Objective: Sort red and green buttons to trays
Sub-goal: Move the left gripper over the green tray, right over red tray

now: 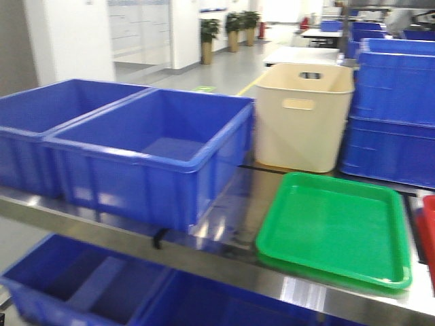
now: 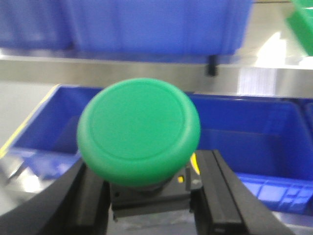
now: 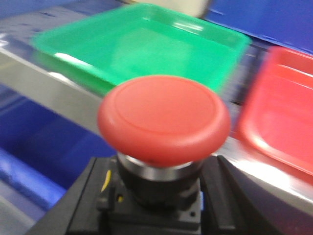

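My left gripper (image 2: 151, 196) is shut on the dark base of the green button (image 2: 139, 129), whose domed cap fills the left wrist view. It hangs in front of the steel shelf, over a lower blue crate. My right gripper (image 3: 156, 205) is shut on the base of the red button (image 3: 164, 117), held just before the shelf edge. Beyond it lie the green tray (image 3: 142, 41) and, to its right, the red tray (image 3: 286, 110). In the front view the green tray (image 1: 336, 227) lies on the shelf and the red tray (image 1: 429, 224) shows only at the right edge. Neither gripper appears there.
Two deep blue crates (image 1: 146, 153) stand on the steel shelf (image 1: 224, 234) at the left, a cream bin (image 1: 302, 115) behind the green tray, stacked blue crates (image 1: 394, 109) at the right. More blue crates (image 1: 81, 282) sit below the shelf.
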